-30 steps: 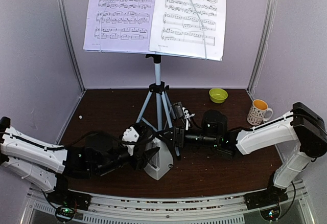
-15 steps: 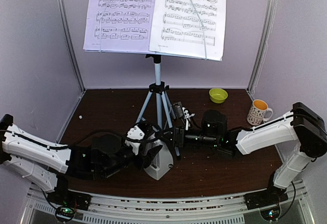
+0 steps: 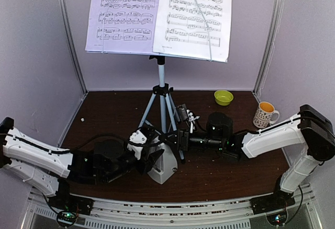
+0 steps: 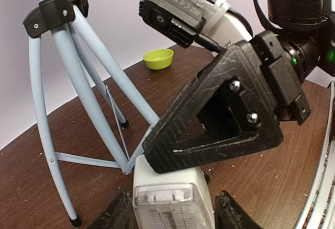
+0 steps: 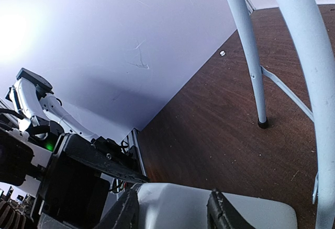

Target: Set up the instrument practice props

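2 sheet-music pages (image 3: 157, 17) already on music stand (image 3: 160, 77), far beyond both grippers. Metronome (image 3: 163, 170) is what's left for me, cover state unclear. Right gripper (image 3: 175, 140) clamps its top; left gripper (image 3: 151, 158) straddles its lower front, fingers half-wide, contact I cannot tell.

Not much to read here tbh. The two sheet-music pages (image 3: 125, 14) are full of printed staves and notes, but any title or wording on them is too small to make out. The metronome (image 4: 172, 208) has a scale of fine marks on its face, all blur from the left wrist. There's some raised lettering on the black camera housing (image 4: 172, 14), can't read it. The mug (image 3: 265, 115) only shows a pattern
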You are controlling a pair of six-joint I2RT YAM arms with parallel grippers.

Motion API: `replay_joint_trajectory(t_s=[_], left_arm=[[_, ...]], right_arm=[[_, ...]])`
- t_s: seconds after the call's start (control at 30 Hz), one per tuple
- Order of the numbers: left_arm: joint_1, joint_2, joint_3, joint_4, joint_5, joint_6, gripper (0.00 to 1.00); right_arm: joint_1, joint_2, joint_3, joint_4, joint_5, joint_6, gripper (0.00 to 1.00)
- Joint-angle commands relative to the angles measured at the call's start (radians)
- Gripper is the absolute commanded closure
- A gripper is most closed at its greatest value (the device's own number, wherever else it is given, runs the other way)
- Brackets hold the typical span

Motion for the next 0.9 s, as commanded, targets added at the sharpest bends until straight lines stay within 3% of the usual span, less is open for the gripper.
replay_joint_trajectory(t_s=[0.0,0.2,0.43,0.87], left_arm=[[0.012,0.028,0.037,0.0,0.01,-0.001,0.47],[0.016,0.031,0.039,-0.016,0.014,-0.017,0.49],[0.016,-0.001,0.018,0.011,0.019,0.002,0.62],[-0.006,0.023,-0.015,0.108,0.08,0.221,0.81]], right_arm=[[-0.004,0.085,-0.08,-0.372,0.077,-0.049,0.56],[-0.004,0.084,-0.088,-0.369,0.083,-0.046,0.56],[-0.005,0.089,-0.088,-0.373,0.088,-0.048,0.56],[-0.021,0.144,-0.104,-0.357,0.076,-0.019,0.56]])
